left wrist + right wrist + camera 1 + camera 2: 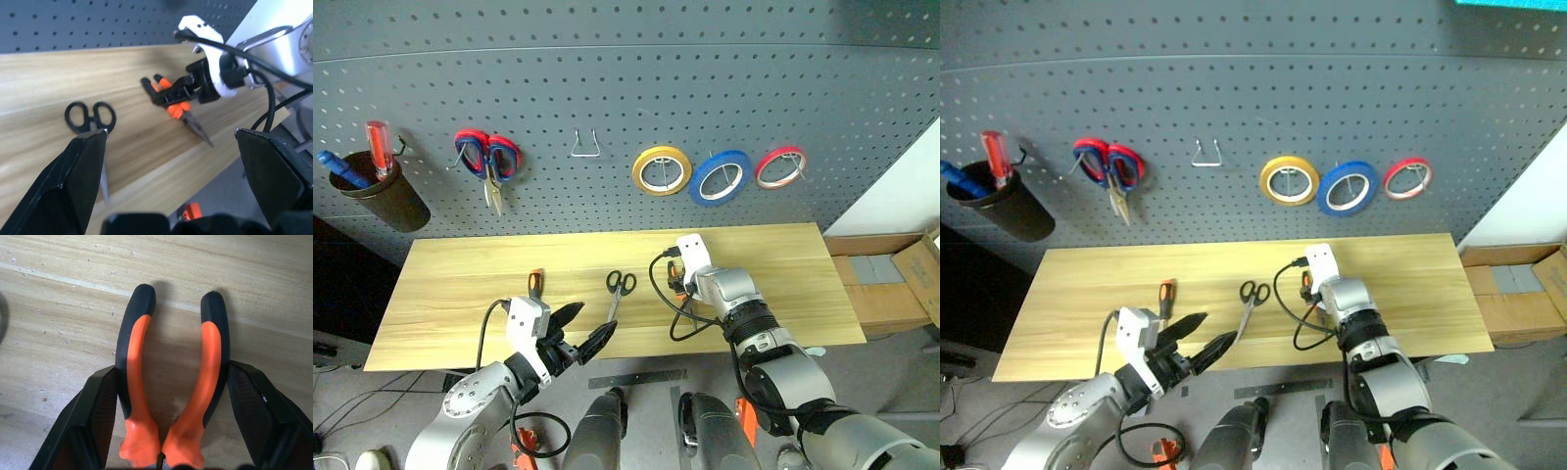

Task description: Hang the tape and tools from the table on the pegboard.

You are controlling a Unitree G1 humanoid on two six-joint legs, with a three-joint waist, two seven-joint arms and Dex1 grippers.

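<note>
1. Right wrist view: we see no readable brand or writing on the pliers (171, 382); orange handles w/ black tips lie flat on the table (58, 308), splayed apart
2. Right gripper (171, 426) straddles both plier handles, one black finger just outside each handle, at or nearly at contact; we can't tell if it's truly clamped, and the pliers rest on the wood, not lifted
3. Left wrist view shows the same: right gripper over the orange handles, plier nose pointing toward the table's near edge
4. Left gripper (579, 331) is spread wide w/ nothing in it, hovering at the near table edge, just beside the black-handled scissors (619, 289)
5. Screwdriver (536, 284) w/ orange-and-black handle lies on the table left of the scissors, apart from both grippers
6. Blue tape (720, 176) hangs on the pegboard (607, 78) between a yellow roll (662, 169) and a red roll (780, 166); no label legible on any
7. Red-and-blue scissors (487, 162) hang further left; a bare metal hook (585, 145) sits between them and the yellow roll
</note>
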